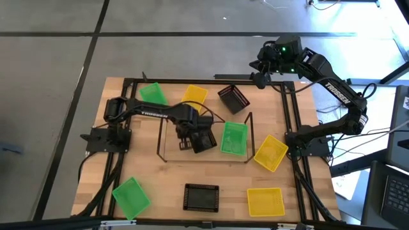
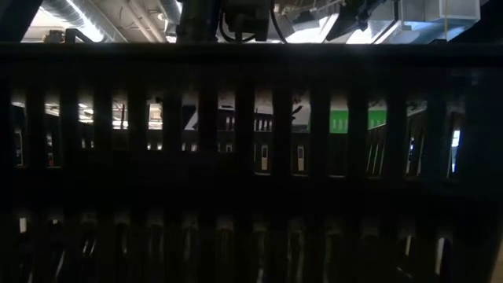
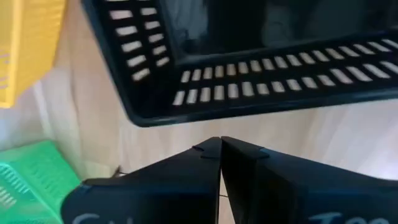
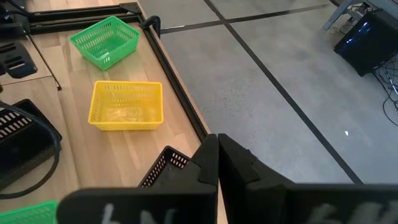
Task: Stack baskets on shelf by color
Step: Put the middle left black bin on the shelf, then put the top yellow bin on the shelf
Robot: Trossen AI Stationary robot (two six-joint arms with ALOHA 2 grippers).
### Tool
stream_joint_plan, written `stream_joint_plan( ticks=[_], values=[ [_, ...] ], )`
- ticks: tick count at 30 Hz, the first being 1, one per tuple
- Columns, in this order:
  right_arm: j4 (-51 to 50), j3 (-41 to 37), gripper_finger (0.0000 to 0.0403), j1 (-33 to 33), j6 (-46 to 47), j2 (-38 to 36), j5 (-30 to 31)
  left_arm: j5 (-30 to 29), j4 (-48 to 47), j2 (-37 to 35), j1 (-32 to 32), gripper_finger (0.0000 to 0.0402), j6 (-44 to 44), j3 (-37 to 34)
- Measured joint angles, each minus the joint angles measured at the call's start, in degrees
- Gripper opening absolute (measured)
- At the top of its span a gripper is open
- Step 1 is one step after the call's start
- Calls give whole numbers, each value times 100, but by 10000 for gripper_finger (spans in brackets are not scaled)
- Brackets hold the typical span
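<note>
Left gripper [image 1: 195,143]: I am seeing it hovering over the shelf [image 1: 171,151], fingers pressed together, holding nothing.
Black basket [image 1: 204,142]: lying on the shelf just beside that gripper.
Green basket [image 1: 234,138]: sitting on the shelf's right part.
Right gripper [image 1: 261,78]: I am keeping it at the table's far right corner, fingers pressed together, empty.

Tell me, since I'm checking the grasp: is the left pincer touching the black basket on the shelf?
Apart. The left wrist view shows bare wood between the shut left pincer and the black basket.
</note>
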Motion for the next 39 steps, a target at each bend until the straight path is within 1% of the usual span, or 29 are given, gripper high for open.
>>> stream_joint_plan(
  ticks=[6, 16, 20, 23, 28, 33, 36, 39],
  values=[
    [0, 2, 0, 0, 0, 0, -1, -48, 240, -2, 148, 0, 152, 0],
    [0, 0, 0, 0, -2, 0, -1, -56, 1030, 0, 320, 0, 154, 0],
    [0, 1, 0, 1, -12, 0, 0, -190, 1128, 0, 353, 0, 154, 0],
    [0, 0, 0, 2, -212, -1, 1, -433, 1026, -40, 352, 0, 105, 0],
    [-4, 1, 0, 4, -444, -189, 1, -652, 742, -551, 343, 0, -294, 2],
    [-54, 73, 0, 92, -715, -617, 12, -1219, 654, -1289, 350, 0, -984, 2],
    [-466, 187, 0, 237, -724, -834, 14, -1508, 661, -1698, 367, 0, -1414, 4],
    [-1204, 264, 0, 489, -731, -934, 14, -1816, 670, -2066, 374, 0, -1682, 4]
  ],
)
